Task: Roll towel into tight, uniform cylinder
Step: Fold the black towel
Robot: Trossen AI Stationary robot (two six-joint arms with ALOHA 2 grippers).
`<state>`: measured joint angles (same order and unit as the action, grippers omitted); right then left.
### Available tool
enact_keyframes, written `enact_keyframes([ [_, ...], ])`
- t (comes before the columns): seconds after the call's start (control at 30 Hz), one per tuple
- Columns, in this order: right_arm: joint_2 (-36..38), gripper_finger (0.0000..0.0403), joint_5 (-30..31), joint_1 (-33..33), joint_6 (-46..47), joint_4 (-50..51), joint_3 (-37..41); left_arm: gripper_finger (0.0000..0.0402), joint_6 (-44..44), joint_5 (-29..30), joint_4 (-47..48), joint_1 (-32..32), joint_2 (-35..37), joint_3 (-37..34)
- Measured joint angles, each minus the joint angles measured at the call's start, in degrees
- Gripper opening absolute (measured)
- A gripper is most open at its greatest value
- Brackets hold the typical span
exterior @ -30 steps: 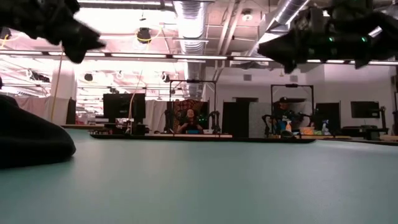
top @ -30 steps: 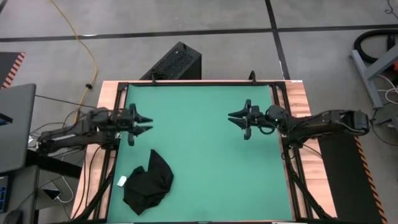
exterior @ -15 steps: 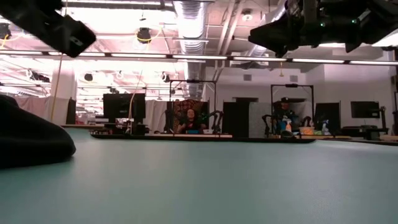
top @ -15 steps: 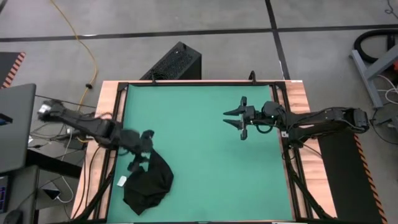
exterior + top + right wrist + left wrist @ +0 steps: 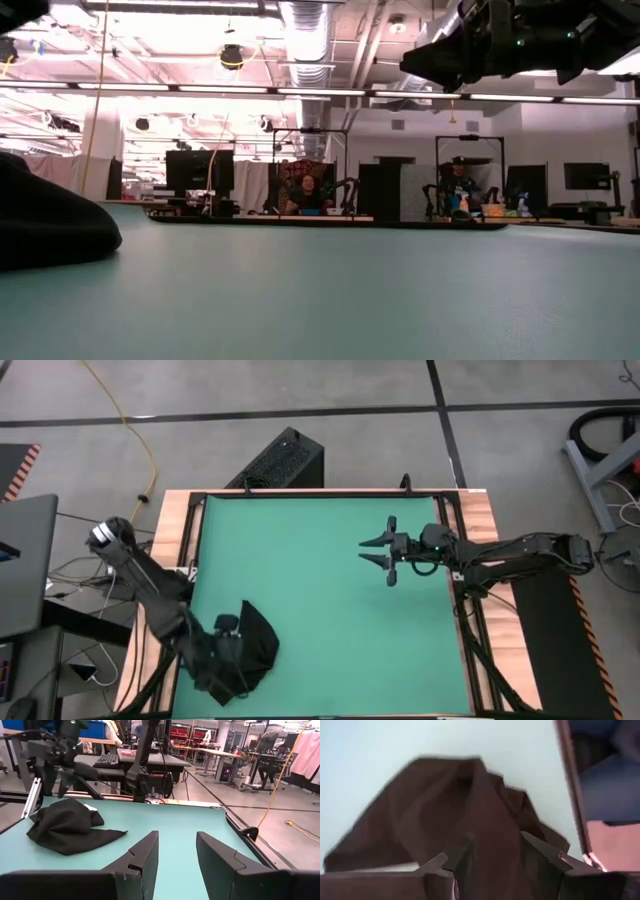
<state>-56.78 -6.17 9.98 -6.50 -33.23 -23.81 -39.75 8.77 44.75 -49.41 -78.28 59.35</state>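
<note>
High view: towel crumpled at the surface's near-left corner, left gripper spread over it, nothing grasped. Right gripper released, hovering right-centre. Risk: pinching several bunched layers, giving a lumpy roll.

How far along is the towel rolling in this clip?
Nothing is rolled yet: the towel lies crumpled near the mat's front-left corner. In hand: the left gripper, fingers open, is right over it. The right gripper hovers open over the mat. Flattening and rolling remain.
</note>
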Motion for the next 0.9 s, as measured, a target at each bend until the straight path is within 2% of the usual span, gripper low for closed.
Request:
enact_keyframes([
  [0.23, -0.01, 0.0156, 0.01, -0.79, 0.02, 0.77, 0.0, 0.0144, -7.95, -0.96, 2.14, -5.76, -9.04, 4.85],
  [0.47, -0.01, 0.0156, 0.0, -0.98, 0.85, 2.11, 0.0, 0.0144, -16.93, -0.98, 1.74, -10.09, -16.26, 5.11],
  [0.63, -0.01, 0.0156, 0.01, -0.98, 0.9, 3.91, 0.0, 0.0144, -19.06, -3.53, 0.86, -11.92, -19.96, 5.12],
  [0.9, 0.0, 0.0156, 0.02, -0.96, 1.08, 5.62, 0.0, 0.0142, -20.83, 3.55, 4.68, -12.26, -22.19, 5.14],
])
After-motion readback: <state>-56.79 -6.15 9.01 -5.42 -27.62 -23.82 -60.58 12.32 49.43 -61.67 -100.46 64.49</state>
